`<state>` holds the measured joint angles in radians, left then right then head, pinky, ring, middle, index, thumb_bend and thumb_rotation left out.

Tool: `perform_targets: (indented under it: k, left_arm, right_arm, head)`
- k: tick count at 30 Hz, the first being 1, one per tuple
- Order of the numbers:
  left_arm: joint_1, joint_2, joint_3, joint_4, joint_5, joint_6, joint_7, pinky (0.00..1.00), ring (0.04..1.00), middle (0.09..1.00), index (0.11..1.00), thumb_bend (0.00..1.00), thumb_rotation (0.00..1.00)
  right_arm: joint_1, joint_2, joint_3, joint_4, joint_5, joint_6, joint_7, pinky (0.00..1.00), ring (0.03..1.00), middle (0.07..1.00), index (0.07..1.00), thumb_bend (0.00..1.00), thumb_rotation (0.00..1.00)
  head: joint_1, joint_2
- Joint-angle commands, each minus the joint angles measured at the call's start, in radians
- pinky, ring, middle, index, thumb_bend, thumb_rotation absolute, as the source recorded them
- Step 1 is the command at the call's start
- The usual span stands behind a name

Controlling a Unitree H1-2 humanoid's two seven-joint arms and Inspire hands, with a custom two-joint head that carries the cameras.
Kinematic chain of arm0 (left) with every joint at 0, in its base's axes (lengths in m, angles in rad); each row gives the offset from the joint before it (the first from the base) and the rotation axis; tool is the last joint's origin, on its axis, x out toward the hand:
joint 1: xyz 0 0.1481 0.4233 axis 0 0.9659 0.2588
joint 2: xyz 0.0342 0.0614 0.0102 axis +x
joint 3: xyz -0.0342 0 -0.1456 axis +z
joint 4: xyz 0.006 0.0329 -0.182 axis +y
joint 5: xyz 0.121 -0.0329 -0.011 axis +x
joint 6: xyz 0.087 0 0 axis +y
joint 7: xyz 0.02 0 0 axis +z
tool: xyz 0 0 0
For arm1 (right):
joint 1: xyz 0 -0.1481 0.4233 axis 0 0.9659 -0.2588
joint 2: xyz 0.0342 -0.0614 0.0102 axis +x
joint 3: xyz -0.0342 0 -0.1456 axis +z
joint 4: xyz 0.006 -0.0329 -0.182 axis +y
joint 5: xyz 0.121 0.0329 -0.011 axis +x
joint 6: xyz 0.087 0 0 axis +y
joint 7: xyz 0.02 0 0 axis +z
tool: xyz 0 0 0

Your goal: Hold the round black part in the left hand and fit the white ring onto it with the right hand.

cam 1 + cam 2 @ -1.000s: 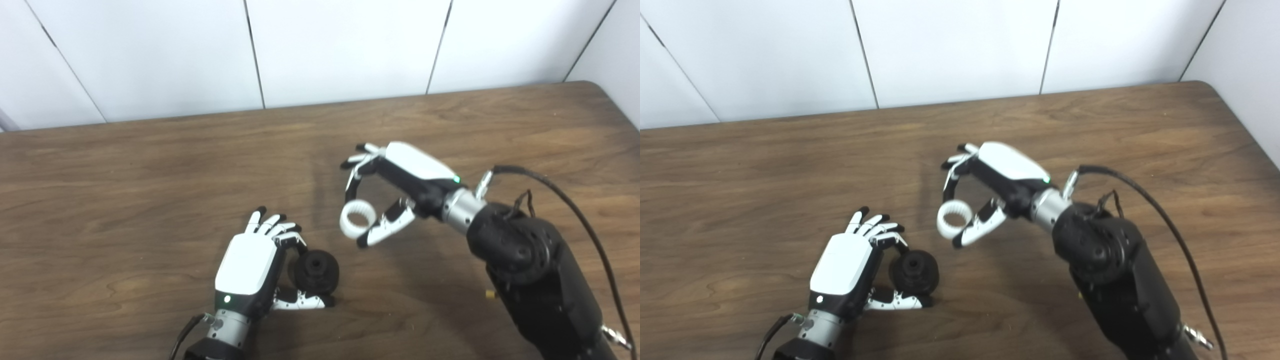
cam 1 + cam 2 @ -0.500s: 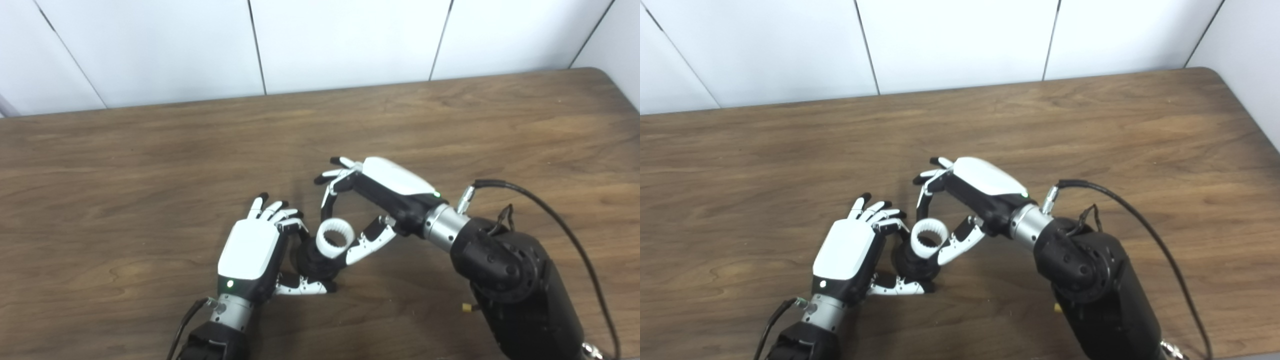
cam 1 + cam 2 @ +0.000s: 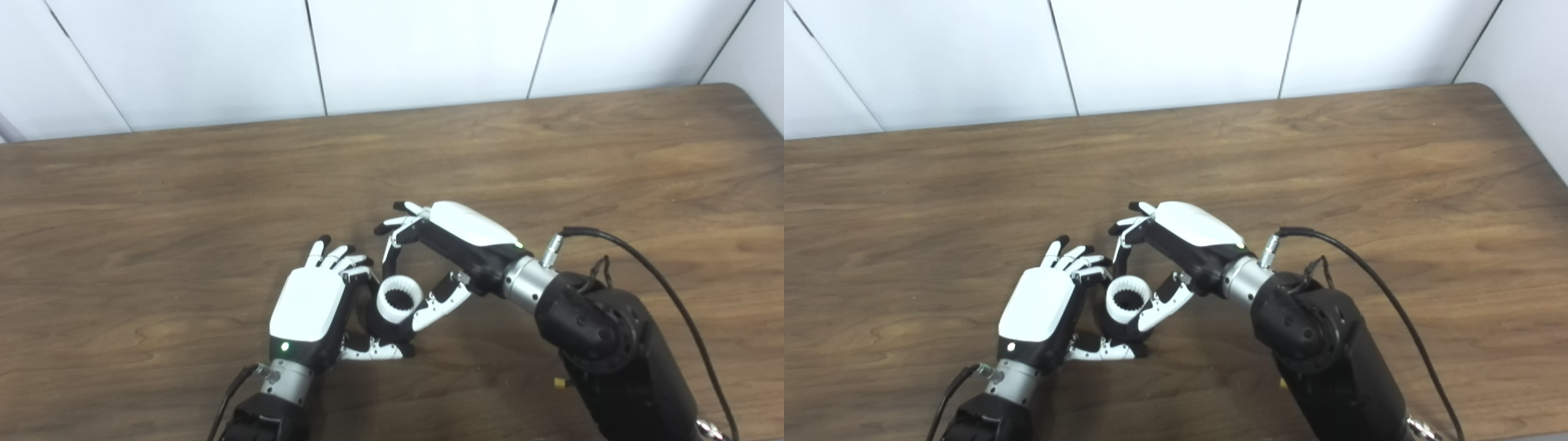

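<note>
The round black part (image 3: pixel 381 327) rests on the wooden table (image 3: pixel 184 202), gripped between the fingers and thumb of my left hand (image 3: pixel 312 306). My right hand (image 3: pixel 447 257) pinches the white toothed ring (image 3: pixel 399 298) between a finger and the thumb. The ring sits directly on top of the black part and hides most of it. I cannot tell how far the ring is seated. In the right eye view the ring (image 3: pixel 1127 298) shows over the black part (image 3: pixel 1111 327), between the left hand (image 3: pixel 1041 312) and the right hand (image 3: pixel 1176 257).
The brown table runs to a white panelled wall (image 3: pixel 429 49) at the back and a rounded far right corner (image 3: pixel 729 98). A black cable (image 3: pixel 661 269) loops off my right forearm.
My right hand has carried the white ring down and left, from beside the black part to on top of it. My left hand has kept its hold. The camera tilted a little early on.
</note>
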<state>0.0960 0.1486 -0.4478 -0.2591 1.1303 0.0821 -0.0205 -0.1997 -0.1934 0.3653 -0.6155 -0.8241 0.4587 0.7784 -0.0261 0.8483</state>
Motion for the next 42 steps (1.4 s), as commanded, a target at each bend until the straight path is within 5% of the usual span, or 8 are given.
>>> perform_targets:
  k: [1,42]
  left_arm:
    - [0.006,0.000,-0.014,-0.007,0.011,0.004,-0.037,1.00,0.879,0.776,0.484,0.52,0.06]
    - [-0.008,-0.013,-0.038,0.002,0.025,0.024,-0.031,1.00,0.873,0.774,0.483,0.52,0.06]
  right_arm:
    - [-0.035,0.006,-0.002,-0.015,-0.003,-0.033,-0.038,1.00,1.000,0.858,0.483,0.52,0.13]
    - [-0.021,-0.023,0.027,0.039,0.018,-0.082,-0.080,1.00,0.996,0.850,0.484,0.52,0.13]
  head:
    - [-0.001,-0.001]
    - [0.016,-0.005]
